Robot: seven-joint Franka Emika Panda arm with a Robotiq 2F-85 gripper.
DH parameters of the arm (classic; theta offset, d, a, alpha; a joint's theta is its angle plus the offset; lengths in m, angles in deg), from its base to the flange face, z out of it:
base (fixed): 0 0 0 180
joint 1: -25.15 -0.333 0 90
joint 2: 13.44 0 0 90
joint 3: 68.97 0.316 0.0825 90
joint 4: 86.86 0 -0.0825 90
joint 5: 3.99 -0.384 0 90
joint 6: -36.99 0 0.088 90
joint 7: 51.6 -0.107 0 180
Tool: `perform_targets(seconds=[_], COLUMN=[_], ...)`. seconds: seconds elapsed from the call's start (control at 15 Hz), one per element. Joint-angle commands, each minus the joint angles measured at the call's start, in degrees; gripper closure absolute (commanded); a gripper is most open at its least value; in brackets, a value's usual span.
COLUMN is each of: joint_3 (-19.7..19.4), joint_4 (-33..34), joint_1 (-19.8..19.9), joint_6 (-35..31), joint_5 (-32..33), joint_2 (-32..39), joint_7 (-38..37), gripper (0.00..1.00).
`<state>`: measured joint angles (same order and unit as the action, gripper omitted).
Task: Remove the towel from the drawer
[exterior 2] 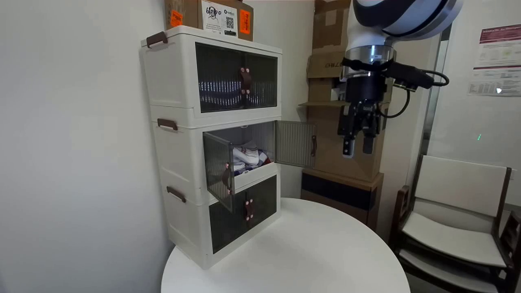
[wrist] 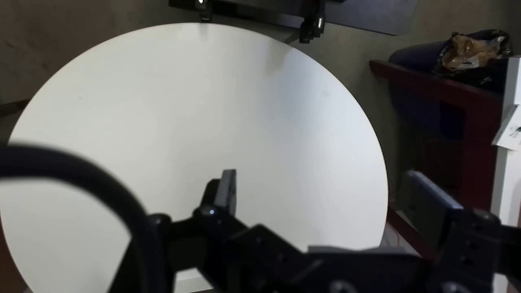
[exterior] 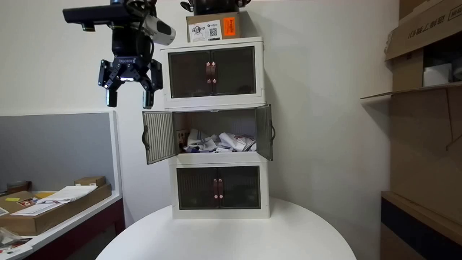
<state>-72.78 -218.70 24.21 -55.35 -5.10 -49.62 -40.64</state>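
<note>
In an exterior view an open door (exterior 2: 217, 167) partly hides the white towel (exterior 2: 246, 155), hard to tell from the crumpled cloth (exterior: 196, 137) beside it; the arm (exterior 2: 364, 34) is cut off above. The gripper (exterior: 130, 100) points straight down, fingers (exterior: 112, 98) spread wide. The towel lies lower, well apart, in the middle compartment (exterior: 216, 121) of the cabinet (exterior: 216, 159) at the edge of the table (exterior: 223, 238)

The arm (exterior 2: 363, 36) is white with dark bands (exterior 2: 376, 17) and a silver ring (exterior 2: 371, 54). A black camera (exterior 2: 409, 76) juts toward three o'clock in an exterior view; in the wrist view, a black cable (wrist: 108, 192) arcs from nine o'clock. The black fingers (exterior: 112, 98) have grey pads (wrist: 227, 191), shiny screws (wrist: 209, 211) and, toward twelve o'clock, pale lettering (exterior: 127, 60).
</note>
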Motion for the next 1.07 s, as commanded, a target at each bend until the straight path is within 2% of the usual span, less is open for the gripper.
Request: perform_targets(seconds=[0.0,0.27,0.4,0.87,1.0], joint_3=[0.0,0.34,0.81,3.95,4.57], joint_4=[0.09,-0.65,-1.59,-3.13,-4.51], joint_1=[-0.02,0.61,1.63,3.87,5.8], joint_6=[0.08,-0.48,-3.73,-30.96,-39.58], joint_5=[0.0,0.8,2.55,12.27,16.75], joint_2=[0.04,-0.92,-1.53,3.24,4.93], joint_7=[-0.02,-1.14,-2.69,-8.72,-11.01], gripper=[0.0,0.0,0.0,0.0,0.0])
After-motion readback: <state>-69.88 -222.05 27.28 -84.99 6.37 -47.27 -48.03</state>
